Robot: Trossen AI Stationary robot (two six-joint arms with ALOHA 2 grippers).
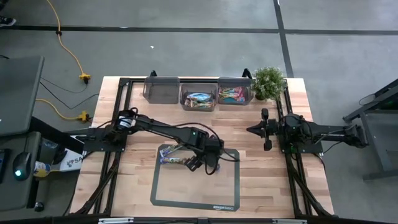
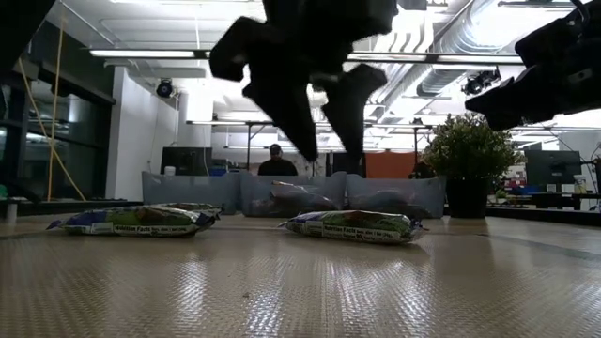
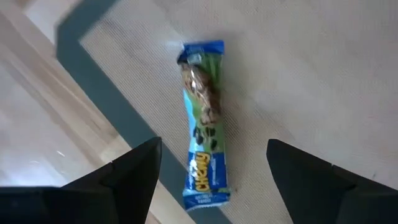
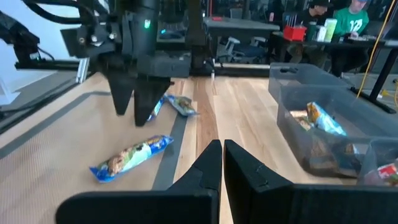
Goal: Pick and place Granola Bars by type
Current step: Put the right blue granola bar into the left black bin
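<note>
Three Granola Bars in blue-and-green wrappers lie flat on the grey mat (image 1: 196, 186), two bars (image 2: 141, 221) to the left and the other bar (image 2: 355, 225) to the right in the low view. My left gripper (image 3: 214, 146) hangs open above the mat, pointing steeply down, its fingers (image 2: 291, 113) clear of the surface. In the left wrist view one bar (image 3: 204, 124) shows between the fingers, below them and untouched. My right gripper (image 4: 222, 162) waits shut at the table's right side (image 1: 252, 129), pointing level toward the left arm.
Three clear grey bins stand in a row at the far edge: the left bin (image 1: 161, 89) shows nothing inside, the middle bin (image 1: 199, 98) holds blue bars, the right bin (image 1: 234, 94) holds pink and multicolour bars. A potted plant (image 1: 268, 82) stands beside them.
</note>
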